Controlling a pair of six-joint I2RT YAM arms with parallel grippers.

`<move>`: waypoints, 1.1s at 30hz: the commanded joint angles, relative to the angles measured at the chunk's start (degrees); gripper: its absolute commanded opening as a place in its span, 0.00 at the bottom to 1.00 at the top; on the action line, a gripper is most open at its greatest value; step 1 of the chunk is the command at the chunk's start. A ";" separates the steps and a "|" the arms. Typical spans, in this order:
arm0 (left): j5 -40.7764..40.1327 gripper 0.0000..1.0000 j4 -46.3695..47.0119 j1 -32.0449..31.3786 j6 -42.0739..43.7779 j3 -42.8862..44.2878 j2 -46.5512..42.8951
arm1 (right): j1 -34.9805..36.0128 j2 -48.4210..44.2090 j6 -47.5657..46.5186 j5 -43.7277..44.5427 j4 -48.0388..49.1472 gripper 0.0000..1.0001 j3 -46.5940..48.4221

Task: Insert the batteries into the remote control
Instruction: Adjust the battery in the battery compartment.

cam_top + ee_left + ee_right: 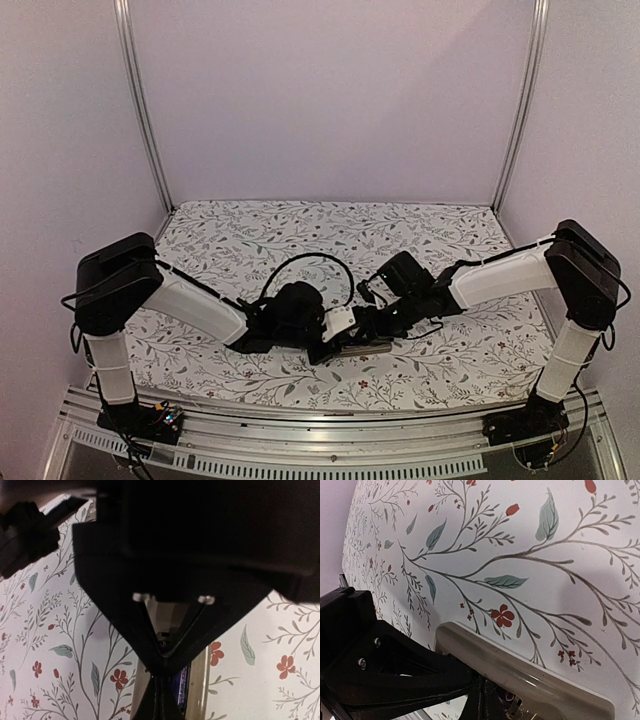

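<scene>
1. Remote control (362,347) lies back-up on the floral table (250,240) between both arms.
2. We see the left gripper (160,695) pinched together over its open bay, where one dark battery (181,686) sits; the right gripper (479,697), also closed on nothing, sits at the remote's edge.
3. We judge the remote light, stiff and slippery: brace its long sides. Batteries roll; pinch mid-length.

From my station I count two white-and-black jointed robot arms, the left arm (195,305) and the right arm (500,278). There are two black two-fingered claws, the left claw (159,700) and the right claw (481,702). I see one small rectangular grey-tan plastic remote control (530,677), one thin dark cylindrical battery (181,689) showing in it, and one table (450,240) with a floral-print cover.
</scene>
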 commanded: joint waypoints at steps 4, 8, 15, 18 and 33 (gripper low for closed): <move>-2.31 0.00 -12.61 -3.33 1.38 -0.36 -1.18 | -0.17 3.16 0.98 7.13 -8.71 0.00 -3.37; -3.74 0.00 -13.13 -3.62 1.63 0.44 -0.68 | -0.16 3.55 0.57 7.19 -8.70 0.00 -3.29; -1.97 0.00 -16.57 -5.15 3.87 0.79 -0.72 | -0.17 2.96 0.37 6.98 -8.67 0.00 -3.08; -1.34 0.00 -17.20 -5.18 3.83 0.08 -0.75 | -0.17 2.82 0.24 6.78 -8.65 0.00 -2.77; -1.09 0.00 -16.08 -5.26 2.72 -0.57 1.57 | -1.99 -1.81 0.90 -5.05 -4.84 0.00 -1.89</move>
